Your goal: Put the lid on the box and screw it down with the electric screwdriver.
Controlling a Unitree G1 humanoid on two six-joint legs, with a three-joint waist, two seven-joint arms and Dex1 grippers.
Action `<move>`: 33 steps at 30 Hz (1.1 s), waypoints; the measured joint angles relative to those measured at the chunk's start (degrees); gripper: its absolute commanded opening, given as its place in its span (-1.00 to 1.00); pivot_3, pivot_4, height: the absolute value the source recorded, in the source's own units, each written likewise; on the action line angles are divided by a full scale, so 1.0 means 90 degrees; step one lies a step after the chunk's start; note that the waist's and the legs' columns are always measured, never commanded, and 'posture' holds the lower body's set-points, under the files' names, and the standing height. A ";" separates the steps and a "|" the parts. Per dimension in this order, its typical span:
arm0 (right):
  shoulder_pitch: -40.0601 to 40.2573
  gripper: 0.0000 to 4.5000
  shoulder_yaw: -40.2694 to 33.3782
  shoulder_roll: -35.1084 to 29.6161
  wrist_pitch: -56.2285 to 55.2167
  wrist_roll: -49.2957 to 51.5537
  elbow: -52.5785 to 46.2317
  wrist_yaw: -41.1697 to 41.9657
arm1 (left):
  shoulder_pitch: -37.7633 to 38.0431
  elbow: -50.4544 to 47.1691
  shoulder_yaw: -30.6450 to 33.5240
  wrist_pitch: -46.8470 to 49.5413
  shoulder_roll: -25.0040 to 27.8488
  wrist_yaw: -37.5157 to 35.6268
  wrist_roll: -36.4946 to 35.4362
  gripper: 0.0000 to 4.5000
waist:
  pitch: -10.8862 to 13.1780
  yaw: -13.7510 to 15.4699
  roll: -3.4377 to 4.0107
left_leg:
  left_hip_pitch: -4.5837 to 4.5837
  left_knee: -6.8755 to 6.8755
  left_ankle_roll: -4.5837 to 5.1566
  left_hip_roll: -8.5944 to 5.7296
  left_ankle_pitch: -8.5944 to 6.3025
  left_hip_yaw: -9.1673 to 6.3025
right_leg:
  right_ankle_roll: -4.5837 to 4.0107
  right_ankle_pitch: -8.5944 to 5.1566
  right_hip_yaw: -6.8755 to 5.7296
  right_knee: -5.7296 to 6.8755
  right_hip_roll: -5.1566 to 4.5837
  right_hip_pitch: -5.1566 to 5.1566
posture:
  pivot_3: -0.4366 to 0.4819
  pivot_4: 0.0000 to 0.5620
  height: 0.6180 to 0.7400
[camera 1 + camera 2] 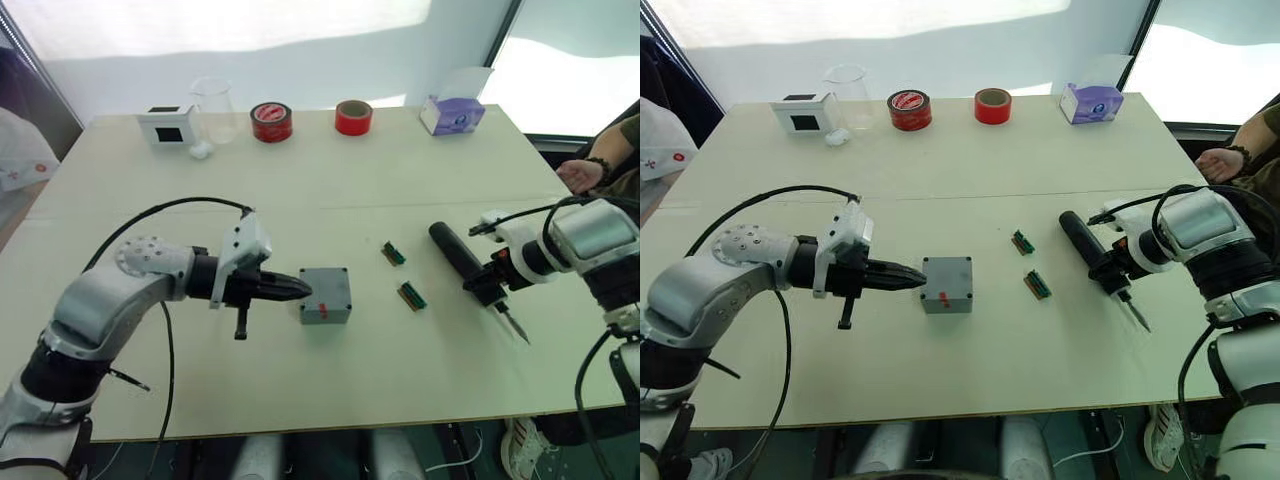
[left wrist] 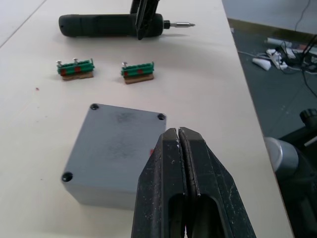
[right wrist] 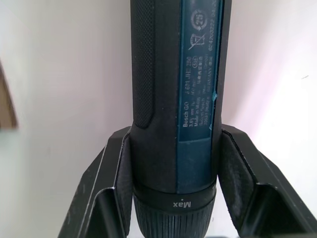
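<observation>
My left gripper, fingers pinched together, hovers near the box; right gripper clamps the electric screwdriver. 1 nudge could shift the box.

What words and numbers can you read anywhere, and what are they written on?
"Max" is on the collar of the screwdriver, held in the right tool.
"Bosch GO" is on the blue label on the screwdriver's side; the smaller print and signs beside it are too tiny to read.
The red tape roll has white marks on top, too blurred to read.
The purple tissue box has print too small to read.
</observation>
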 measured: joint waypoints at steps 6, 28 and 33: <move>0.0360 -0.20 -0.3067 0.0883 -0.1349 0.0599 -0.1280 -0.0977 | -0.0078 0.0591 -0.0010 -0.0022 0.0120 -0.0136 0.0212 -1.00 | 0.0023 -0.0030 0.0038 | -0.0097 -0.0004 -0.0071 0.0008 0.0043 0.0008 | 0.0002 -0.0001 0.0009 0.0036 0.0010 -0.0125 | -0.05 -0.47 1.00; 0.3405 -0.20 -0.3361 0.4763 -0.3750 0.2255 -0.6425 -0.3184 | -0.0676 0.1287 -0.1099 -0.0586 -0.0835 -0.0082 0.1479 -1.00 | 0.0020 -0.0001 0.0035 | -0.0094 0.0003 -0.0079 0.0004 0.0053 -0.0013 | -0.0001 0.0004 0.0006 0.0048 0.0021 -0.0113 | -0.05 -0.47 1.00; 0.3659 -0.20 -0.2804 0.4820 -0.4275 0.1841 -0.6294 -0.3185 | -0.0674 0.1300 -0.1296 -0.0772 -0.0842 -0.0128 0.1780 -1.00 | 0.0020 -0.0005 0.0035 | -0.0093 0.0003 -0.0080 0.0004 0.0053 -0.0013 | -0.0001 0.0005 0.0007 0.0048 0.0022 -0.0113 | -0.05 -0.47 1.00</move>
